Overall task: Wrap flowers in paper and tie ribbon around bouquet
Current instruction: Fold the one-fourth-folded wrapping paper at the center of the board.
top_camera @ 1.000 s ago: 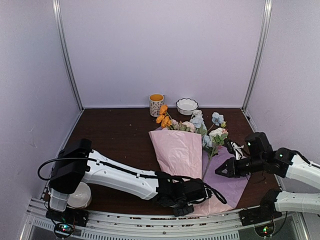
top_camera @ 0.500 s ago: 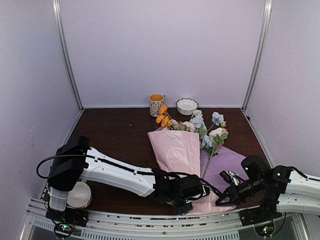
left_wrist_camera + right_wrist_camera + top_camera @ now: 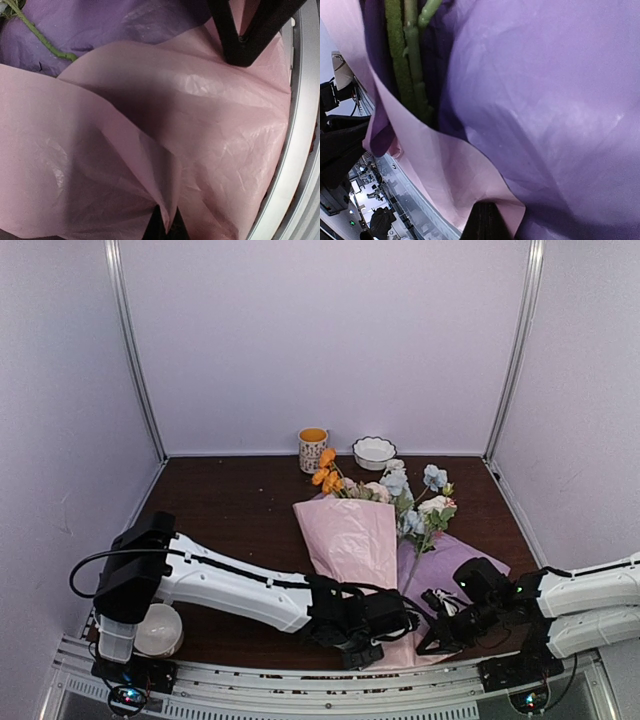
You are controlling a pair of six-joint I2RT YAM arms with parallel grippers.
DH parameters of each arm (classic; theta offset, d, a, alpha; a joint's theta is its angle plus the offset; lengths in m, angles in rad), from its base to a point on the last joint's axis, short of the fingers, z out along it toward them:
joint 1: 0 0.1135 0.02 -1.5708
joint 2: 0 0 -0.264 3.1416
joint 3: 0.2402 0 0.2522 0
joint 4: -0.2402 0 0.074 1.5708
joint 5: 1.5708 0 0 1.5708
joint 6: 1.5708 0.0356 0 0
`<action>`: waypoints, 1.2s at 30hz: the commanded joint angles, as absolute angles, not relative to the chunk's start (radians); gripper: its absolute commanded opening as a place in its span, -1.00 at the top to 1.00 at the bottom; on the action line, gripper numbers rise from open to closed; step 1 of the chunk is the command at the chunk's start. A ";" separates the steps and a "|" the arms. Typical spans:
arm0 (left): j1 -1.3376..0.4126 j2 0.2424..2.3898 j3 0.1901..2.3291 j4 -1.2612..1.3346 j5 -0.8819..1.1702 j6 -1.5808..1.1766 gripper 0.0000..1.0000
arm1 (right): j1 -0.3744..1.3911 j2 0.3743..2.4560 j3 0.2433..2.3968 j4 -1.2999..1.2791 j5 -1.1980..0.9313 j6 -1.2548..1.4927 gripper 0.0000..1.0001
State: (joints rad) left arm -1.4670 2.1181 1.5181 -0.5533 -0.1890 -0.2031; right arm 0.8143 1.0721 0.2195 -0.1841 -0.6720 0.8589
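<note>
Paper (image 3: 350, 535) is spread centre-right, flowers (image 3: 395, 485) at its 12 o'clock end. Pink fold is pinched by left gripper (image 3: 165, 227), 6 o'clock edge by right gripper (image 3: 485, 220). Pinches are resolved only in wrist views; overhead they are obscured.

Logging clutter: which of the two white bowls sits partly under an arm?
The near-left bowl, under the left arm; the scalloped bowl stands at the back beside the mug.
</note>
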 commanded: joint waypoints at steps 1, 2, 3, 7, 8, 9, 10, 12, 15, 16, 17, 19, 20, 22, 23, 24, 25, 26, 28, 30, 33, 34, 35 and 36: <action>-1.511 2.092 1.610 -0.626 -0.225 -0.142 1.00 | 0.816 1.081 0.199 -0.261 -0.470 0.831 1.00; -1.515 2.099 1.618 -0.630 -0.216 -0.133 1.00 | 0.817 1.069 0.199 -0.267 -0.460 0.836 1.00; -1.515 2.105 1.620 -0.630 -0.205 -0.128 0.99 | 0.816 1.058 0.201 -0.270 -0.454 0.841 1.00; -1.516 2.155 1.616 -0.634 -0.161 -0.116 0.96 | 0.816 1.014 0.224 -0.304 -0.437 0.846 1.00; -1.516 2.166 1.611 -0.635 -0.150 -0.115 0.96 | 0.815 0.993 0.235 -0.322 -0.433 0.845 1.00; -1.516 2.174 1.605 -0.634 -0.141 -0.117 0.95 | 0.815 0.971 0.248 -0.333 -0.429 0.848 1.00; -1.516 2.181 1.600 -0.634 -0.133 -0.121 0.95 | 0.812 0.948 0.260 -0.338 -0.429 0.852 1.00; -1.515 2.187 1.591 -0.634 -0.127 -0.130 0.94 | 0.803 0.908 0.283 -0.326 -0.444 0.864 1.00; -1.515 2.187 1.589 -0.630 -0.132 -0.134 0.90 | 0.797 0.893 0.313 -0.300 -0.467 0.878 1.00; -1.516 2.187 1.590 -0.627 -0.134 -0.134 0.88 | 0.797 0.896 0.320 -0.286 -0.472 0.882 0.96; -1.515 2.187 1.590 -0.625 -0.135 -0.135 0.86 | 0.796 0.901 0.327 -0.267 -0.475 0.887 0.88; -1.515 2.187 1.589 -0.620 -0.134 -0.135 0.84 | 0.796 0.919 0.334 -0.225 -0.478 0.898 0.69; -1.516 2.187 1.589 -0.618 -0.133 -0.136 0.84 | 0.795 0.933 0.337 -0.202 -0.485 0.905 0.60; -1.516 2.187 1.589 -0.618 -0.133 -0.138 0.83 | 0.796 0.967 0.344 -0.153 -0.515 0.915 0.52; -1.516 2.186 1.588 -0.618 -0.133 -0.138 0.83 | 0.797 0.987 0.348 -0.134 -0.532 0.920 0.51; -1.516 2.185 1.588 -0.618 -0.133 -0.139 0.83 | 0.797 1.000 0.349 -0.122 -0.547 0.926 0.51; -1.516 2.184 1.587 -0.617 -0.134 -0.141 0.83 | 0.796 1.005 0.352 -0.117 -0.555 0.933 0.51; -1.515 2.184 1.586 -0.615 -0.135 -0.142 0.82 | 0.798 1.002 0.348 -0.115 -0.561 0.940 0.52; -1.516 2.183 1.585 -0.611 -0.135 -0.144 0.83 | 0.800 0.977 0.337 -0.114 -0.573 0.966 0.52; -1.515 2.183 1.584 -0.603 -0.138 -0.144 0.82 | 0.802 0.964 0.315 -0.101 -0.592 0.997 0.50; -1.516 2.183 1.585 -0.597 -0.143 -0.144 0.82 | 0.815 0.973 0.270 -0.037 -0.614 1.045 0.43; -1.516 2.183 1.585 -0.597 -0.145 -0.144 0.81 | 0.819 0.982 0.265 -0.023 -0.615 1.053 0.41; -1.515 2.183 1.585 -0.597 -0.146 -0.145 0.81 | 0.822 0.990 0.265 -0.021 -0.615 1.056 0.39; -1.515 2.182 1.585 -0.597 -0.147 -0.145 0.82 | 0.823 0.999 0.269 -0.020 -0.615 1.054 0.37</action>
